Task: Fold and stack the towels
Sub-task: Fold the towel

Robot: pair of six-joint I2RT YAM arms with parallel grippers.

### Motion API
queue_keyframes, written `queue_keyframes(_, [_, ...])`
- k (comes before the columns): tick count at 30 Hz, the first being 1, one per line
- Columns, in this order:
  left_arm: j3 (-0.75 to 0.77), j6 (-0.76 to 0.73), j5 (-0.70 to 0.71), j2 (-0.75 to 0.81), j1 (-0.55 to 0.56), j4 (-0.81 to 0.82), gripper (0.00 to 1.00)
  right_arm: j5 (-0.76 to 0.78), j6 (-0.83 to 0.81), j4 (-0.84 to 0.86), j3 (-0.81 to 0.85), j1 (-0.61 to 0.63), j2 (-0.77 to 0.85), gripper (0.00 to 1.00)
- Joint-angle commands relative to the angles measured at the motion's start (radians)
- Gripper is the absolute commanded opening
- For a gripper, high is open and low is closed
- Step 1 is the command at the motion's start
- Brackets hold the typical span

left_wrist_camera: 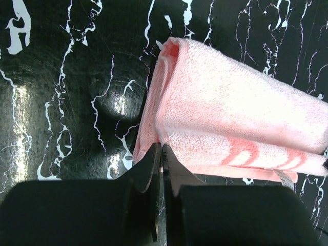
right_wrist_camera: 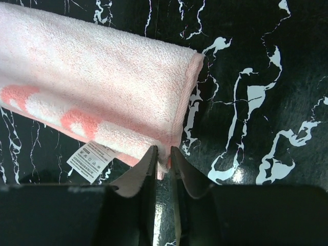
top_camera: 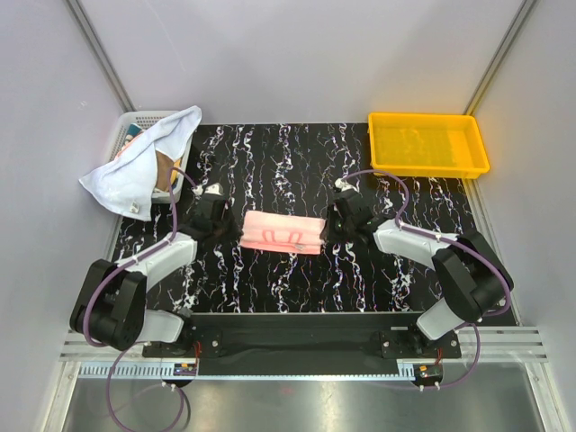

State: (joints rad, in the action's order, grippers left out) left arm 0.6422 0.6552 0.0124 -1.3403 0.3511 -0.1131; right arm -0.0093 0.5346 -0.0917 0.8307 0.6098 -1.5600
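A pink towel [top_camera: 283, 232] lies folded into a long strip on the black marbled table, between my two arms. The left gripper [top_camera: 240, 229] is at its left end. In the left wrist view that gripper [left_wrist_camera: 162, 148] has its jaws almost together, pinching the near corner of the towel [left_wrist_camera: 230, 113]. My right gripper [top_camera: 327, 231] is at the right end. In the right wrist view its jaws [right_wrist_camera: 163, 151] stand a narrow slit apart, with the corner of the towel [right_wrist_camera: 92, 87] between them. A white, pale blue towel [top_camera: 139, 166] hangs over the basket.
A white mesh basket [top_camera: 135, 119] stands at the back left with something brown [top_camera: 164, 171] inside under the draped towel. A yellow plastic tray [top_camera: 430, 170] sits at the back right. The pink towel's care label [right_wrist_camera: 89, 161] sticks out on its near side.
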Motion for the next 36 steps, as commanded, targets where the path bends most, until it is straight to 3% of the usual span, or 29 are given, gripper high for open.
queue_keyframes(1, [-0.026,-0.002,0.035,0.041,0.003,0.03,0.13,0.029,0.01,0.024,-0.008,0.011,0.037,0.23])
queue_keyframes(3, [-0.036,0.0,0.037,0.067,0.006,0.027,0.19,0.026,0.008,0.014,-0.008,0.011,0.046,0.33])
queue_keyframes(7, [-0.021,-0.009,0.052,0.122,0.009,-0.025,0.31,0.025,0.008,-0.02,0.005,0.01,0.086,0.37])
queue_keyframes(13, [0.06,-0.028,0.063,0.161,0.038,-0.085,0.33,0.043,0.011,-0.08,0.061,0.013,0.095,0.33])
queue_keyframes(21, [0.188,-0.057,0.015,-0.058,0.106,-0.088,0.32,0.031,0.041,-0.062,0.091,0.05,0.015,0.31])
queue_keyframes(36, [0.099,0.012,0.052,-0.184,0.115,-0.022,0.31,-0.009,0.096,0.035,-0.025,0.116,-0.077,0.29])
